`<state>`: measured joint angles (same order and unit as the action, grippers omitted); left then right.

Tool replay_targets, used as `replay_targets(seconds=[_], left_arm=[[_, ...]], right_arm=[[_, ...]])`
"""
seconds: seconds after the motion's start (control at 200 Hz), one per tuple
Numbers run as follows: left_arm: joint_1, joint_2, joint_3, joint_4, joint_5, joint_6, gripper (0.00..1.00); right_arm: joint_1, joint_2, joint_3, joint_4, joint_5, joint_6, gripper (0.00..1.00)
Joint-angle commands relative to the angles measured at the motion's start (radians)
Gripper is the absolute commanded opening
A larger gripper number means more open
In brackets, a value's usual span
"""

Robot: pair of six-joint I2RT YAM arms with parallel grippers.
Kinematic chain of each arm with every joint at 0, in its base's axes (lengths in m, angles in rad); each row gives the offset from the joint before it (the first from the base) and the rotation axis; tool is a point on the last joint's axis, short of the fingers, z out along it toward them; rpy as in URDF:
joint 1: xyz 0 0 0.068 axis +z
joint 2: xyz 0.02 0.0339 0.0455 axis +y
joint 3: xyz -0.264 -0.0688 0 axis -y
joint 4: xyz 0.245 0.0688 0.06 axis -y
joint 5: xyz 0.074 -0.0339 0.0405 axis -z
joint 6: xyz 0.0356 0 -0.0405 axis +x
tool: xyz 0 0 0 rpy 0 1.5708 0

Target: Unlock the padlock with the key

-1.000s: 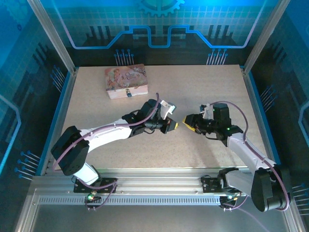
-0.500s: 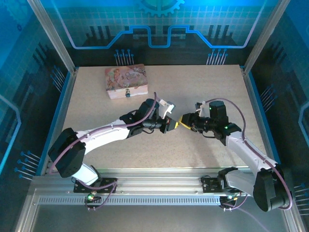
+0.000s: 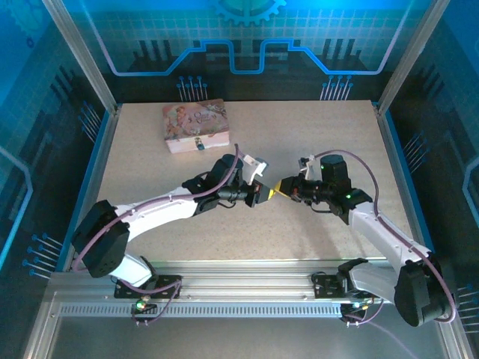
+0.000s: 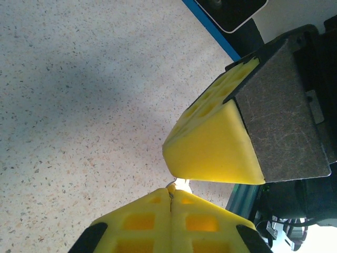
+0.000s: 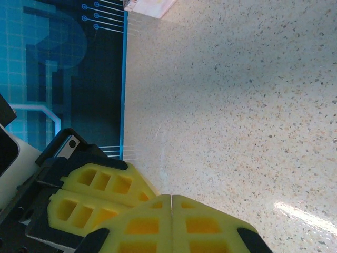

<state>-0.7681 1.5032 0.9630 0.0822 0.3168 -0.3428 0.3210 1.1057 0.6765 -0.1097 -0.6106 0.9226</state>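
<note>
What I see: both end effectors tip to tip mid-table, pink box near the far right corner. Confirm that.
Not quite: the top external view puts the pink box near the table's far left corner, not right. The left end effector and right end effector are tip to tip mid-table.

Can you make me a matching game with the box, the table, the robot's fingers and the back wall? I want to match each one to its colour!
Things:
1. box
2. table
3. gripper fingers
4. back wall

Colours:
A. speckled beige
B. blue
C. pink
D. yellow

Pairs: 1-C, 2-A, 3-D, 4-B
</note>
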Motion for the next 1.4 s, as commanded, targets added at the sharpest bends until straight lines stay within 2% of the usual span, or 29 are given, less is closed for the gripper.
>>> replay_targets(seconds=[0.0, 0.13, 0.225, 0.315, 0.52, 0.745, 0.86, 0.965, 1.065, 1.251, 1.396], left_arm=[[0.012, -0.048, -0.031, 0.004, 0.006, -0.012, 0.13], [0.025, -0.112, -0.078, 0.005, -0.022, -0.016, 0.43], [0.049, -0.184, -0.125, 0.004, -0.042, -0.026, 0.53], [0.085, -0.261, -0.165, -0.024, -0.042, -0.043, 0.66], [0.153, -0.505, -0.266, -0.179, -0.108, -0.044, 0.81], [0.25, -0.834, -0.359, -0.367, -0.108, -0.024, 0.83], [0.332, -0.907, -0.375, -0.417, -0.046, -0.038, 0.83], [0.41, -0.906, -0.38, -0.409, 0.047, -0.05, 0.82], [0.491, -0.895, -0.388, -0.358, 0.138, -0.059, 0.81], [0.66, -0.815, -0.407, -0.174, 0.353, -0.115, 0.76], [0.727, -0.716, -0.435, -0.006, 0.459, -0.155, 0.7]], right_arm=[[0.026, 0.003, 0.065, -0.048, 0.019, -0.09, 0.0], [0.083, 0.032, 0.179, -0.182, 0.077, -0.272, 0.0], [0.144, 0.078, 0.293, -0.284, 0.141, -0.413, 0.0], [0.194, 0.134, 0.373, -0.309, 0.161, -0.506, 0.0], [0.273, 0.318, 0.556, -0.306, 0.135, -0.647, 0.0], [0.349, 0.559, 0.794, -0.285, 0.049, -0.727, 0.0], [0.372, 0.674, 0.893, -0.253, -0.032, -0.728, 0.0], [0.379, 0.756, 0.957, -0.208, -0.103, -0.71, 0.0], [0.384, 0.802, 0.999, -0.198, -0.117, -0.722, 0.0], [0.383, 0.829, 1.018, -0.191, -0.139, -0.776, 0.0], [0.363, 0.824, 0.979, -0.089, -0.211, -0.71, 0.0]])
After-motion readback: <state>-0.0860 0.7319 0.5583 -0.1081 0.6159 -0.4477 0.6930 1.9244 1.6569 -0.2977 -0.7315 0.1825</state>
